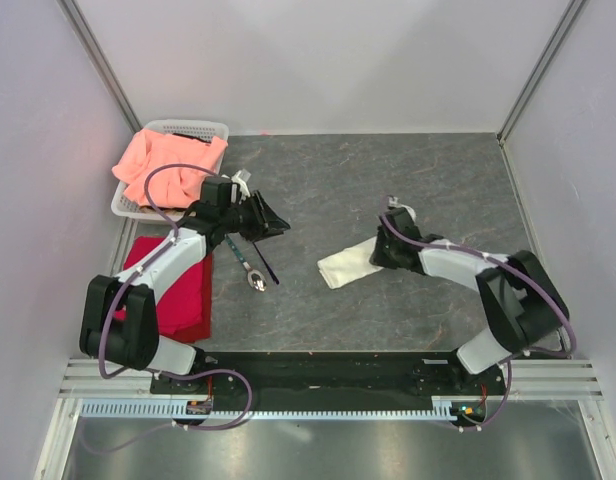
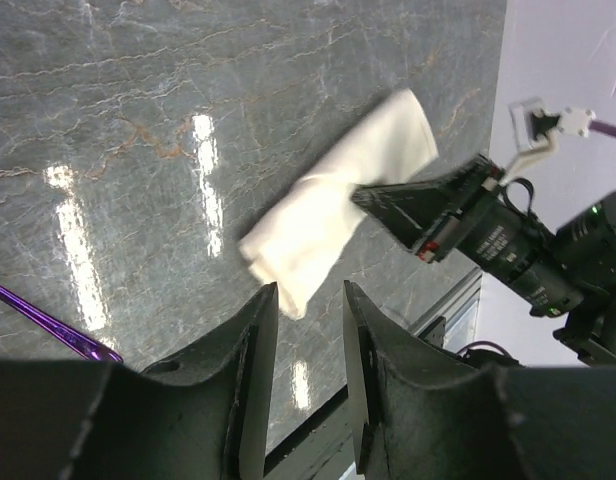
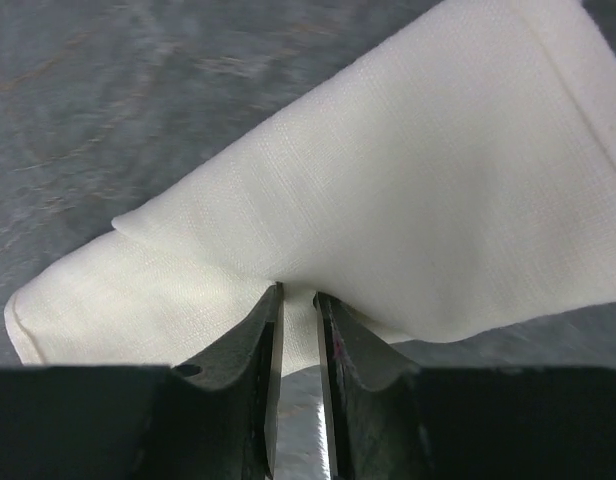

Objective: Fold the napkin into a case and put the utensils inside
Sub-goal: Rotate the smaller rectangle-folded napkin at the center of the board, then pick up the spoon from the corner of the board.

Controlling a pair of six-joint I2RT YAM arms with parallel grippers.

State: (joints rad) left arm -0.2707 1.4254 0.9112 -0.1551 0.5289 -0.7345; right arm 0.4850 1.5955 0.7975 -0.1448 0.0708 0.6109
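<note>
We see the folded cream-white cloth napkin (image 1: 343, 268) at the middle of the grey marbled worktop (image 1: 438, 180). Thin, woven, hemmed; we judge it light, soft, floppy, so take a folded edge. Right tool (image 3: 296, 295) nearly pressed together, pinching its edge. Left tool (image 2: 310, 290) spread, empty, nearer the left edge.
</note>
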